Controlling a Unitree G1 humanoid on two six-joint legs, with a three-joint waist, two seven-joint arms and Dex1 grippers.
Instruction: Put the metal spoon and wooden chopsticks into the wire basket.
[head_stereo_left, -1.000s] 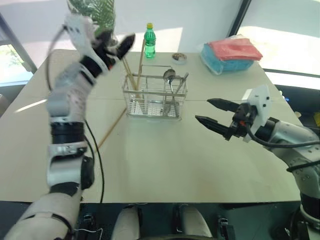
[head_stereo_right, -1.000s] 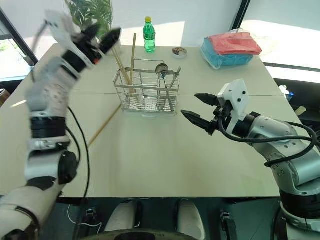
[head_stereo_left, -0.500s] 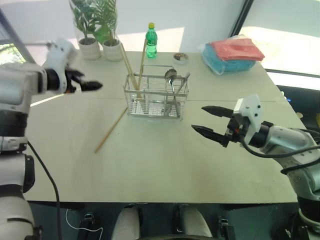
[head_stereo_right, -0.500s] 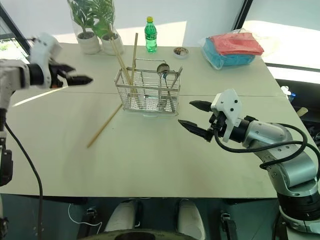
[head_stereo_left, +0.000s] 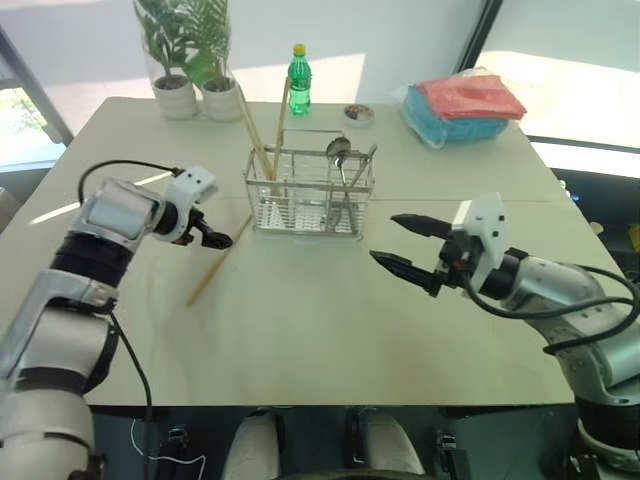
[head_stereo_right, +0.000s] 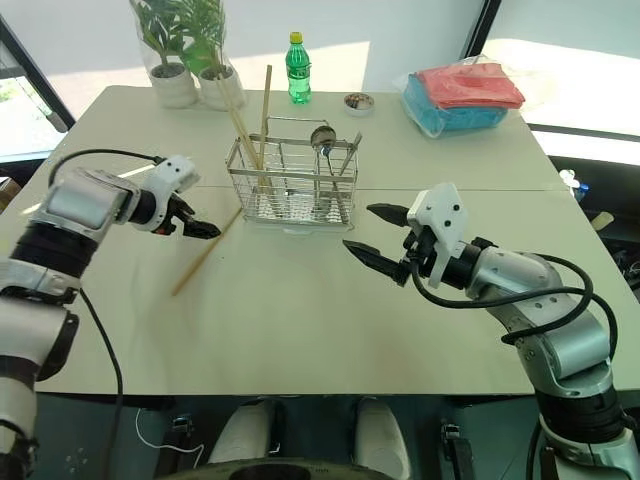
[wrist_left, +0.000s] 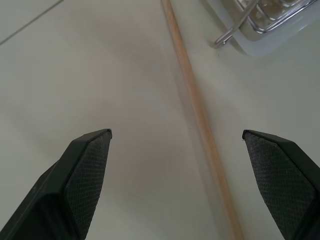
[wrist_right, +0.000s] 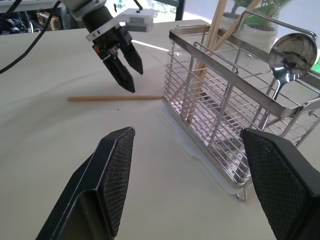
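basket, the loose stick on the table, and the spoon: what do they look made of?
Wire basket: bright metal wire, likely steel or chromed; glossy highlights on the bars. Loose chopstick: looks like plain matte wood; pale tan, no shine. Metal spoon: polished metal; its bowl mirrors the room.

The basket (head_stereo_left: 310, 195) stands mid-table (head_stereo_left: 320, 320), holding the spoon (head_stereo_left: 340, 152) and 3 chopsticks (head_stereo_left: 268, 135). 1 chopstick (head_stereo_left: 218, 262) lies left of it. Plants (head_stereo_left: 190, 60) and bottle (head_stereo_left: 298, 80) stand behind.
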